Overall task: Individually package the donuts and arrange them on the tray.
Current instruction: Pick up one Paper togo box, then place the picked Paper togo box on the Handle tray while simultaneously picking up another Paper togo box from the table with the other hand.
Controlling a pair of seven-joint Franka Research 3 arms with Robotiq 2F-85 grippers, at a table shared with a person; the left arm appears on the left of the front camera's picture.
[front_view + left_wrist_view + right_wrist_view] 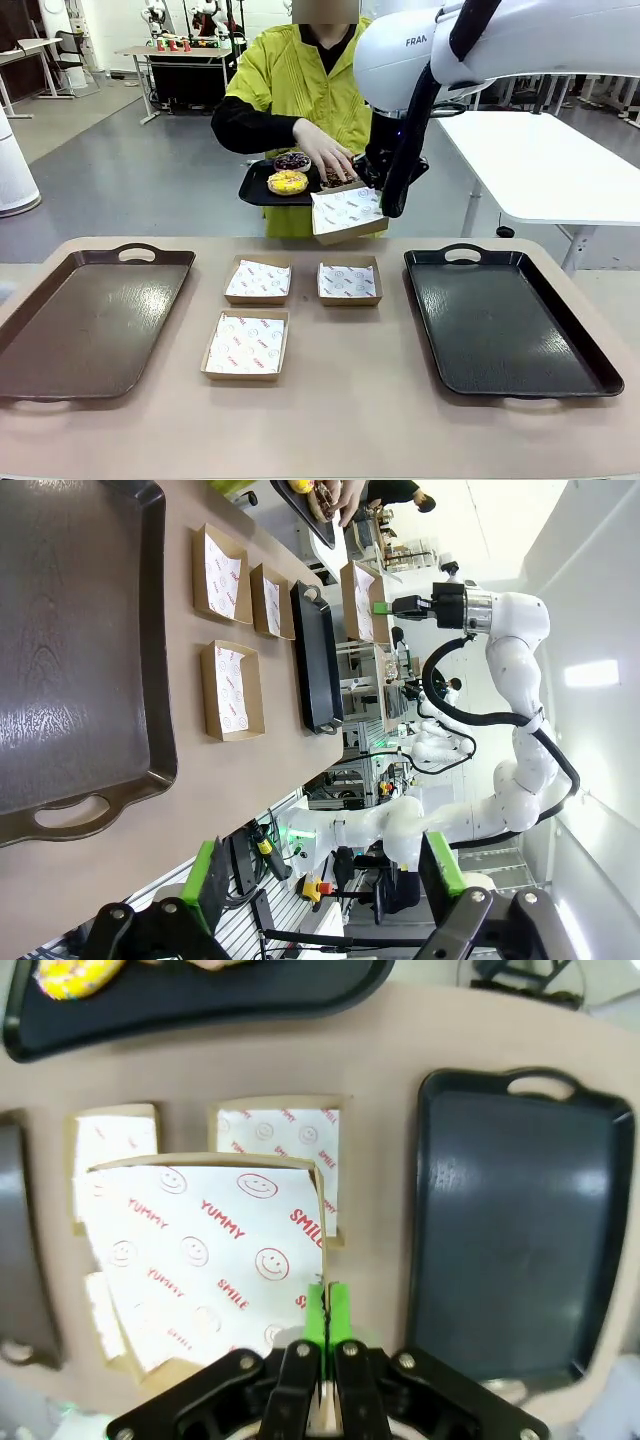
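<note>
A person across the table holds a small black tray (256, 186) with donuts on it. The purple-dark donut (292, 160) and the yellow-iced donut (288, 182) lie side by side. The person's hand (325, 150) covers the chocolate donut (335, 180); the red-glazed one is hidden. My right gripper (325, 1312) is shut on the edge of a paper-lined box (348, 213), holding it in the air just under the person's tray. In the left wrist view my left gripper (325, 875) is open, high above the table, with nothing between its fingers.
Three more paper-lined boxes (258, 280) (349, 281) (246, 345) lie mid-table. A brown tray (90, 320) lies at the left and a black tray (505, 320) at the right, both bare. A white table (545, 165) stands behind at the right.
</note>
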